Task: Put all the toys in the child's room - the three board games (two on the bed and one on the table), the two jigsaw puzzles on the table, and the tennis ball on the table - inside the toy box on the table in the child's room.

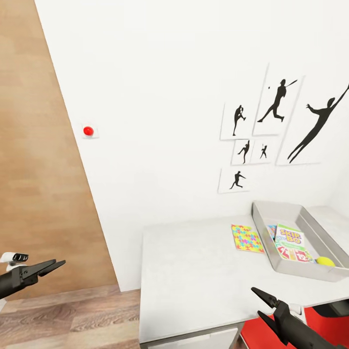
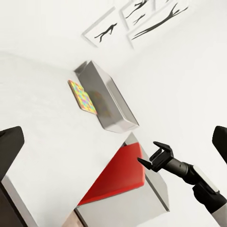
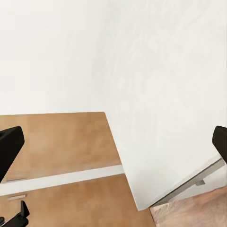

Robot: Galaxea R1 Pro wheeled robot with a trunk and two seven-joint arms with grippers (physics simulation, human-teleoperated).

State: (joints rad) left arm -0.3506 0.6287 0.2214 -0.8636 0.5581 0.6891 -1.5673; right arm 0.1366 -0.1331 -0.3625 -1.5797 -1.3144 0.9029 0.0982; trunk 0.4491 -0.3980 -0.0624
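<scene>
**Toy box on the desk, both grippers empty**

The desk (image 1: 194, 271) carries the toy box (image 1: 286, 213) at its far end. Inside the box lie a board game (image 1: 290, 241) and tennis ball (image 1: 325, 261); a jigsaw puzzle (image 1: 246, 238) lies just beside the box. The left gripper (image 1: 54, 265) and right gripper (image 1: 259, 305) are spread, well apart from it.

At lower right of the head view we note the toy box (image 1: 310, 232) on the tabletop (image 1: 194, 281), a jigsaw puzzle (image 1: 247, 238) just left of it, a board game (image 1: 291, 242) and ball (image 1: 325, 261) inside.
</scene>
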